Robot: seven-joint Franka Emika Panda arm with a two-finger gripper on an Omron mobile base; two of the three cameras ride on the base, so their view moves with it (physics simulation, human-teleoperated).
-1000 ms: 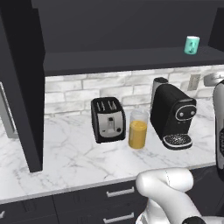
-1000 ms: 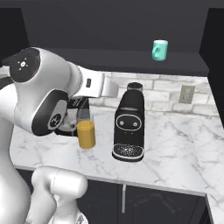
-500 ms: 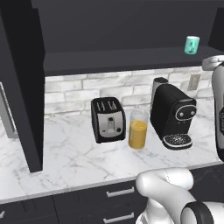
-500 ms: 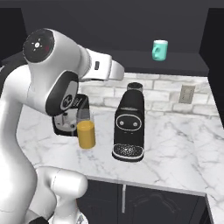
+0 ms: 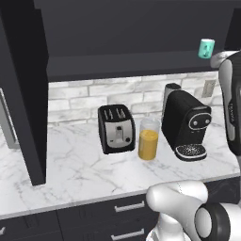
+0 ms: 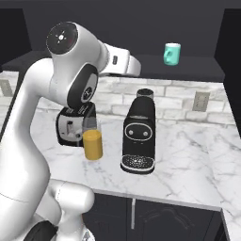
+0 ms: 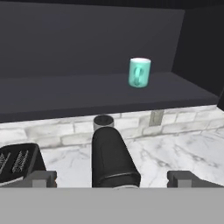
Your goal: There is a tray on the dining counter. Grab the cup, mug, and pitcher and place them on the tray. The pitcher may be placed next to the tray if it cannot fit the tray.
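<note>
The teal mug (image 7: 140, 72) with a handle stands upright on a dark shelf (image 7: 87, 89), ahead of and above my gripper (image 7: 113, 179). The gripper is open, its fingertips (image 7: 40, 178) set wide apart with nothing held between them. From the base, the mug (image 6: 172, 53) sits on the shelf to the right of my raised hand (image 6: 128, 65). The glass pitcher (image 5: 148, 140) of orange juice stands on the marble worktop between toaster and coffee machine; it is clear of my arm. The tray, cup and dining counter are out of view.
A black toaster (image 5: 116, 128) and a black coffee machine (image 5: 186, 124) flank the pitcher on the worktop (image 5: 80, 174). The coffee machine (image 7: 111, 157) sits directly below my hand. A dark cabinet side (image 5: 23, 89) stands at left. A wall outlet (image 6: 200, 101) is on the brick backsplash.
My arm has risen steadily, lifting the hand from worktop level up to shelf height near the mug. The jaws stayed open. Mug and pitcher have not moved.
</note>
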